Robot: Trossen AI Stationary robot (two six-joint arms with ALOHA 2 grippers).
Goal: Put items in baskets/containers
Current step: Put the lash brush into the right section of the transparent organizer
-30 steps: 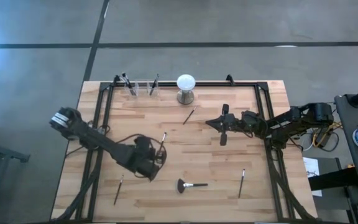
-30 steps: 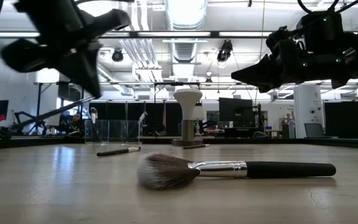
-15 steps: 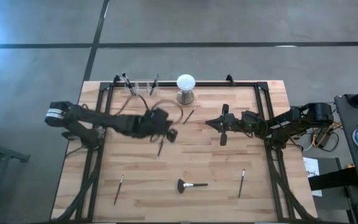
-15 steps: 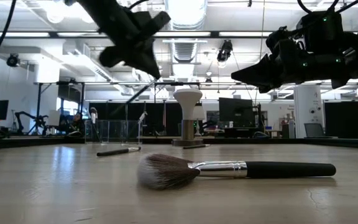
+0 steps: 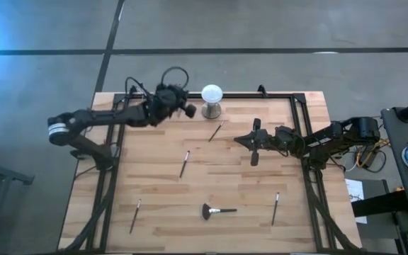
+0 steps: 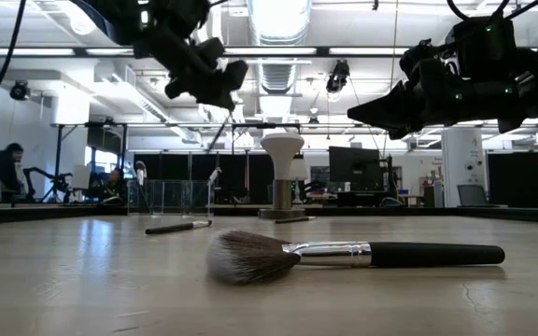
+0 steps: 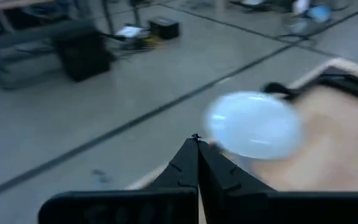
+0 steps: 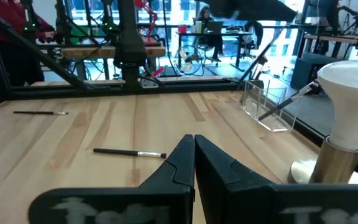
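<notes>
Left pincer [image 5: 188, 110] shut, apparently empty, hovers over the clear cups [image 5: 163, 100] at counter's far edge; right pincer [image 5: 255, 151] idles shut; next, fetch a loose brush [image 5: 184, 163] mid-counter.

We see the cups [image 5: 160, 100] at the counter's [image 5: 154, 177] far edge, left of the globe [image 5: 212, 94]; five brushes [image 5: 184, 163] lie scattered nearer us.
</notes>
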